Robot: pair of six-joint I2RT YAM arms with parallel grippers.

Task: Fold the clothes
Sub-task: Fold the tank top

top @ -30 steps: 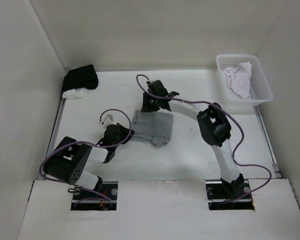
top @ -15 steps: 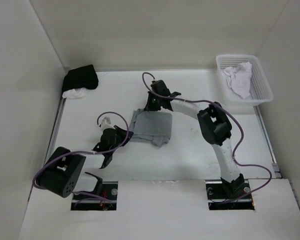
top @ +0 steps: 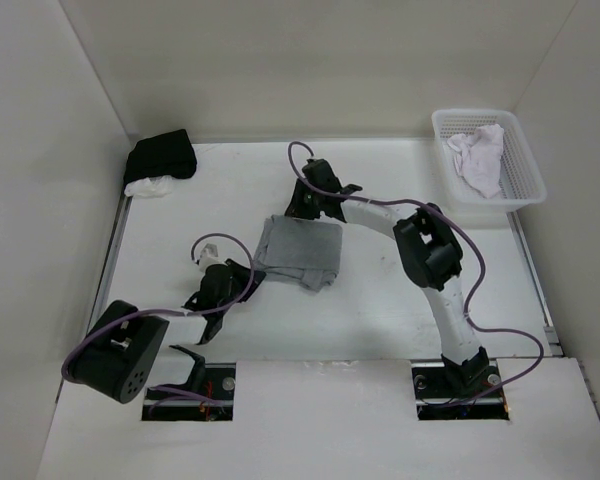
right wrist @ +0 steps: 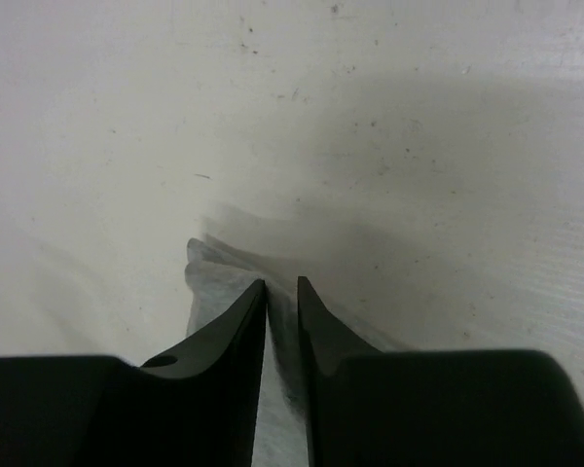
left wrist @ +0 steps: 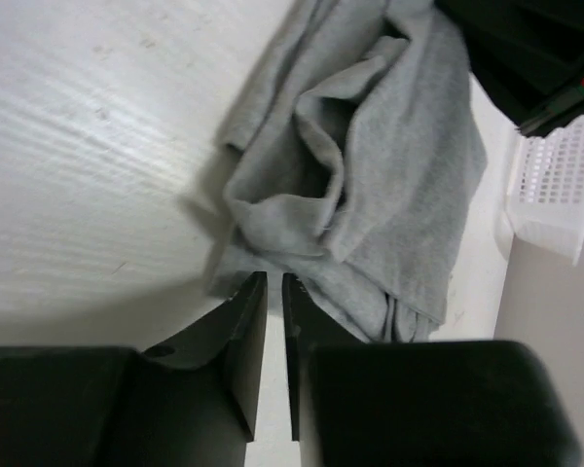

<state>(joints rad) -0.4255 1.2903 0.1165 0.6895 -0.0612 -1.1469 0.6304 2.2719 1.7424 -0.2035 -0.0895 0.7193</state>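
Note:
The clothes (top: 302,250) are one grey T-shirt, folded into a rumpled block at the middle of the table. My left gripper (top: 248,281) sits just off its near left edge. In the left wrist view the shirt (left wrist: 389,165) lies bunched beyond that gripper (left wrist: 273,280), whose jaws stand a narrow gap apart over bare table. My right gripper (top: 298,208) is at the shirt's far edge. Its wrist view shows this gripper (right wrist: 281,284) slightly open, with a grey edge of the shirt (right wrist: 214,282) running under and between the fingers.
A white basket (top: 528,185) holding a white cloth (top: 480,155) stands at the back right; its corner (left wrist: 555,185) shows in the left wrist view. A black garment (top: 160,155) with a white cloth (top: 152,186) lies at the back left. White walls close in three sides.
The left arm has drawn back toward its base, its gripper off the shirt and slightly parted. The right gripper narrowed, then parted a little. The shirt shifted slightly left.

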